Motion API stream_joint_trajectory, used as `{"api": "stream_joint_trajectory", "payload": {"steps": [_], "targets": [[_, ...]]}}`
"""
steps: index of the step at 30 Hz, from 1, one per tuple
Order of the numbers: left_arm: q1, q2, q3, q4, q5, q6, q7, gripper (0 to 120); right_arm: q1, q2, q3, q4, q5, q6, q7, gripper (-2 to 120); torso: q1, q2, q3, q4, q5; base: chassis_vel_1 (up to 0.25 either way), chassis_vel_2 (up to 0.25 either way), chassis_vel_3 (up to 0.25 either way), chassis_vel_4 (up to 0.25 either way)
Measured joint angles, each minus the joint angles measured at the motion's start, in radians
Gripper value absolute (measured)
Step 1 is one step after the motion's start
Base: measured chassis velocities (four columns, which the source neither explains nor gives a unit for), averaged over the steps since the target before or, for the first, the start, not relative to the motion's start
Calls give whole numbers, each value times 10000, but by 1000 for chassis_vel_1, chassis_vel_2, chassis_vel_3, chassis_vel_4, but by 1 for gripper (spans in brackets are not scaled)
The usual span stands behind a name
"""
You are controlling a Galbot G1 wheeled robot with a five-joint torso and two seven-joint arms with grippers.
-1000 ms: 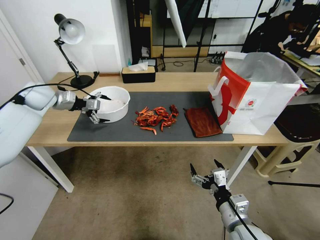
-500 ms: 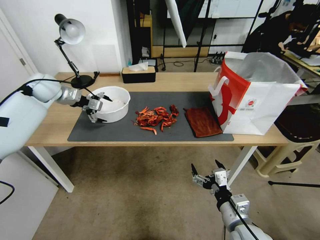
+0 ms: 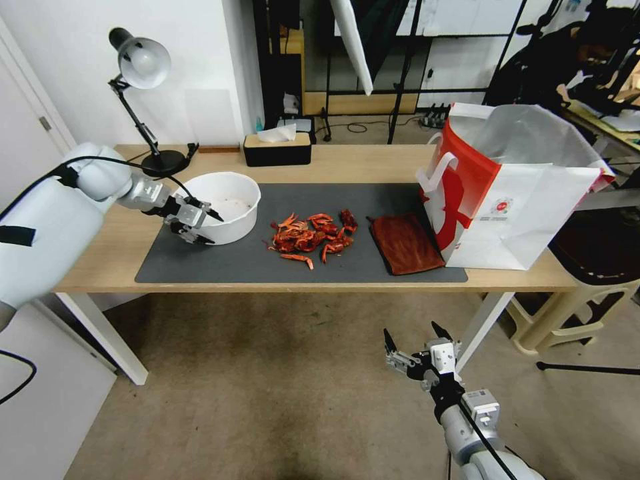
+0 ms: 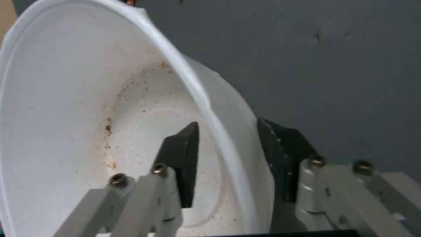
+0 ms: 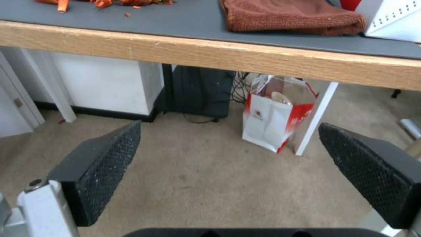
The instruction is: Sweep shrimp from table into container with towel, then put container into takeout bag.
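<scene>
Wooden tabletop [image 3: 120, 250], grey mat, crayfish pile [image 3: 312, 239] mid-mat. Left gripper [image 4: 228, 164] has jaws spread astride the white bowl [image 3: 227, 200] rim, not yet pinching. Thin wall could buckle or slip when squeezed. Right gripper [image 3: 412, 349] hangs low, jaws spread.
</scene>
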Motion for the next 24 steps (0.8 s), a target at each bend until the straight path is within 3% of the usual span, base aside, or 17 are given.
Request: {"api": "stream_joint_trajectory", "payload": {"steps": [11, 19, 24], "targets": [[127, 98, 4, -113, 39, -66, 281, 0, -44, 0, -17, -4, -5, 22, 28, 100, 0, 0, 0, 1, 0, 0, 0, 0, 0], [406, 361, -375, -409, 17, -194, 254, 0, -49, 0, -67, -33, -31, 33, 30, 100, 1, 0, 0, 0, 0, 0, 0, 0, 0], [837, 828, -854, -1038, -36, -408, 86, 0, -56, -1, -99, -41, -52, 41, 31, 100, 1, 0, -1, 2, 0, 0, 0, 0, 0]]}}
